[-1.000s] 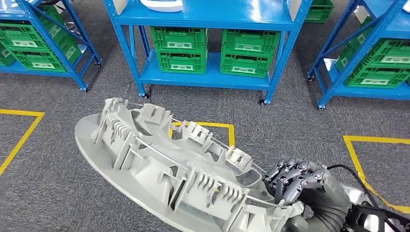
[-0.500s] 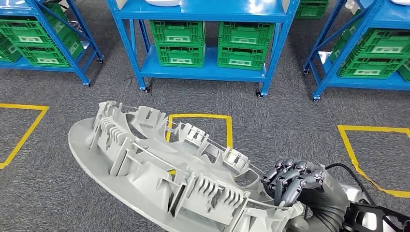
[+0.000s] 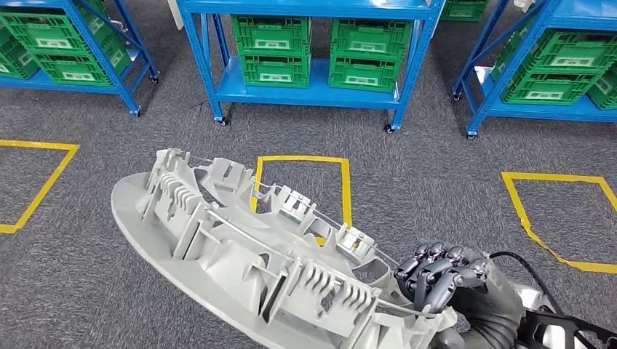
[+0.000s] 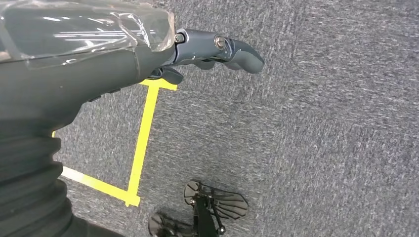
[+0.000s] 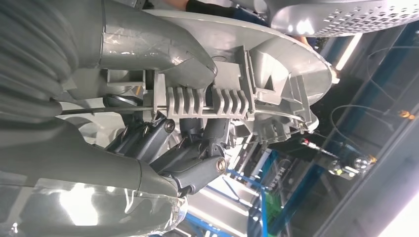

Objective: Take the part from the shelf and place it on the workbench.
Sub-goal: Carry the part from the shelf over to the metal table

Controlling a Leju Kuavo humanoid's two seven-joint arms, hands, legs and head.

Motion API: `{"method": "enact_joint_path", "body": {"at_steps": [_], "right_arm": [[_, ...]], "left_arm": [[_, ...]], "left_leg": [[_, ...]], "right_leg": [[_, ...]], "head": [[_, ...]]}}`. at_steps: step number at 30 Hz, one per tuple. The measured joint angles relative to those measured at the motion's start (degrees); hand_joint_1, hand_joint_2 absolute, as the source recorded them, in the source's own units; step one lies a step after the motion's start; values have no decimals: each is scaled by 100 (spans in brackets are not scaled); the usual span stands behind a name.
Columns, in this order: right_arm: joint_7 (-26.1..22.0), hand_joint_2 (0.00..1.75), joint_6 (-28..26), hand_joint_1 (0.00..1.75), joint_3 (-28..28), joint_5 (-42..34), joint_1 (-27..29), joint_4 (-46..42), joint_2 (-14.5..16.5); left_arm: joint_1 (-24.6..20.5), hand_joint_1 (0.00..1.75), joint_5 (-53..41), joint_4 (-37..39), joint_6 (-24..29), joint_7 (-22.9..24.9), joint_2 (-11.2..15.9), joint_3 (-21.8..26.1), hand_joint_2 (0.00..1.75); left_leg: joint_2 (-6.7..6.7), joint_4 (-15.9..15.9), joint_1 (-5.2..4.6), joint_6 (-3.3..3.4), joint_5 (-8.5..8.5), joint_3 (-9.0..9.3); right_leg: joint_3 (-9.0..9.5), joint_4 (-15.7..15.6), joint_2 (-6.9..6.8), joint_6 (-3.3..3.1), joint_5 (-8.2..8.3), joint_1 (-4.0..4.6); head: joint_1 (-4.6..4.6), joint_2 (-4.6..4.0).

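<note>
Carrying the part (image 3: pixel 247 254) one-handed over the carpet, well clear of the blue shelves (image 3: pixel 305 43) — right hand (image 3: pixel 440 280) has its fingers curled round a ribbed bracket at the rim. Big pale-grey moulded disc, ribs and clips on the upper face, thin wire ring around them. Probably light and stiff but unwieldy; clips look snappable, so grip the rim. Left hand (image 4: pixel 197 49) holds nothing, fingers loosely extended.
</note>
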Motion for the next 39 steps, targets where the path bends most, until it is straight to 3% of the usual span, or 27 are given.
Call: {"method": "enact_joint_path", "body": {"at_steps": [1, 3, 4, 6, 8, 9, 10, 11, 13, 15, 16, 17, 19, 21, 23, 24, 25, 26, 28, 30, 31, 32, 33, 34, 35, 37, 39], "right_arm": [[-22, 175, 11, 166, 0, -4, 6, 4, 0], [-83, 175, 52, 166, 4, -13, 12, 26, 7], [-107, 175, 73, 166, 7, -15, 7, 39, 13], [-137, 175, 94, 166, 11, -15, -8, 67, 31], [-152, 175, 96, 166, 15, -16, -18, 91, 50], [-155, 175, 96, 166, 17, -16, -19, 104, 58], [-157, 175, 96, 166, 19, -15, -20, 116, 65], [-156, 175, 96, 166, 19, -15, -20, 128, 69], [-157, 175, 96, 166, 20, -14, -24, 142, 75], [-159, 175, 96, 166, 19, -15, -38, 145, 81], [-161, 175, 96, 166, 20, -15, -50, 146, 85], [-162, 175, 96, 166, 20, -15, -60, 148, 88], [-165, 175, 96, 166, 21, -17, -71, 152, 92], [-165, 175, 98, 166, 18, -18, -76, 158, 94], [-166, 175, 97, 166, 16, -17, -81, 168, 94], [-166, 175, 96, 166, 16, -14, -80, 175, 94], [-166, 175, 94, 166, 15, -10, -80, 180, 94], [-167, 175, 90, 166, 13, -7, -80, 184, 93], [-168, 175, 83, 166, 7, -1, -82, 186, 93], [-171, 175, 81, 166, 0, 10, -88, 185, 93], [-173, 175, 81, 166, -2, 19, -89, 185, 93], [-176, 175, 81, 166, -2, 26, -88, 184, 93], [-178, 175, 81, 166, 1, 32, -85, 185, 96], [-178, 175, 81, 166, 3, 37, -86, 186, 99], [-179, 175, 82, 166, 7, 37, -87, 187, 103], [-178, 175, 92, 166, 14, 31, -93, 188, 110], [-178, 175, 100, 166, 23, 14, -95, 194, 113]], "left_arm": [[7, 0, 18, -9, -2, 7, 1, -1, 175], [29, 0, 63, -34, -3, 39, 5, 0, 175], [44, 0, 87, -48, -4, 61, 6, 0, 175], [69, 0, 121, -73, -13, 86, 7, 0, 175], [76, 0, 132, -83, -27, 94, 8, 0, 175], [76, 0, 133, -85, -33, 95, 10, -1, 175], [76, 0, 133, -85, -39, 96, 10, -2, 175], [75, 0, 133, -85, -43, 97, 10, -5, 175], [73, 0, 135, -91, -46, 97, 11, -20, 175], [73, 0, 137, -110, -49, 98, 19, -45, 175], [72, 0, 139, -121, -50, 98, 21, -57, 175], [73, 0, 141, -129, -51, 101, 26, -64, 175], [75, 0, 142, -135, -51, 105, 25, -71, 175], [75, 0, 142, -138, -51, 108, 21, -79, 175], [74, 0, 142, -142, -54, 103, 16, -87, 175], [76, 0, 144, -142, -68, 94, 13, -91, 175], [76, 0, 147, -142, -87, 80, 9, -96, 175], [77, 0, 149, -142, -112, 64, 7, -102, 175], [77, 0, 147, -143, -150, 41, 5, -107, 175], [77, 0, 127, -143, -161, 25, 1, -110, 175], [78, 0, 114, -144, -158, 16, -1, -111, 175], [80, 0, 102, -144, -152, 9, -2, -111, 175], [83, 0, 90, -145, -139, -1, 2, -110, 175], [86, 0, 76, -145, -125, -13, 5, -108, 175], [88, 0, 62, -144, -111, -27, 6, -107, 175], [93, 0, 34, -139, -93, -58, 5, -103, 175], [93, 0, 15, -134, -89, -78, 5, -101, 175]], "left_leg": [[0, 18, -2, -33, 56, -43], [-4, 14, 20, -96, 158, -94], [-15, 58, 35, -131, 83, -133], [-36, 437, 71, -206, -401, -251], [-46, 1185, 97, -273, -1004, -389], [-47, 1515, 107, -292, -1135, -411], [-47, 1690, 116, -300, -1116, -353], [-47, 1665, 122, -299, -988, -198], [-61, 1056, 126, -266, -760, 399], [-88, 176, 99, -199, -881, 1038], [-98, -97, 76, -158, -970, 1199], [-96, -229, 49, -113, -999, 1242], [-69, -272, 44, -7, -847, 1130], [-30, -317, 56, 93, -638, 961], [-9, -310, 35, 139, -461, 752], [-4, -300, 23, 142, -375, 647], [-1, -285, 13, 142, -292, 537], [1, -263, 6, 137, -213, 425], [-1, -195, -1, 112, -74, 201], [-4, -100, -20, 66, 36, 28], [-3, -72, -24, 38, 94, -22], [-1, -64, -24, 5, 151, -60], [2, -73, -13, -29, 206, -85], [-5, -65, 3, -65, 197, -119], [-16, 5, 19, -106, 80, -166], [-40, 461, 60, -189, -450, -319], [-46, 1233, 95, -254, -933, -501]], "right_leg": [[85, -176, 2, -54, -59, 20], [-9, -201, -3, -147, 0, 25], [-69, -193, -11, -199, 63, 16], [-219, -197, -28, -278, 217, -12], [-395, -187, -30, -300, 380, -4], [-491, -179, -29, -294, 463, -2], [-593, -168, -28, -283, 543, -1], [-696, -157, -26, -269, 617, -1], [-865, -140, -21, -233, 756, -1], [-946, -145, -21, -171, 883, 13], [-958, -157, -26, -134, 944, 12], [-965, -184, -32, -91, 1010, 9], [-1020, -189, -33, -44, 1049, -4], [-1187, 150, -21, -99, 678, -1], [-1375, 906, -15, -166, 90, -1], [-1420, 1284, -14, -149, -74, -3], [-1404, 1547, -13, -104, -112, -5], [-1306, 1635, -13, -45, -45, -6], [-792, 1167, -12, 24, 152, -4], [-87, 217, -15, -34, 64, 25], [121, -121, -15, -78, -24, 42], [209, -312, -15, -124, -84, 65], [170, -343, -15, -168, -79, 62], [118, -338, -18, -211, -31, 55], [65, -336, -23, -262, 24, 44], [-60, -341, -34, -325, 156, 25], [-211, -335, -36, -330, 289, 25]], "head": [[-2, 0], [-1, 0], [-5, 1], [-16, 1], [-25, 1], [-25, 1], [-26, 1], [-27, 1], [-28, 1], [-24, 1], [-27, 0], [-29, 0], [-37, -1], [-23, 0], [-11, 0], [-10, 0], [-10, 0], [-9, 0], [-8, 1], [-15, 0], [-15, 0], [-15, 0], [-14, 0], [-6, 0], [-9, -1], [-21, -1], [-30, -1]]}}
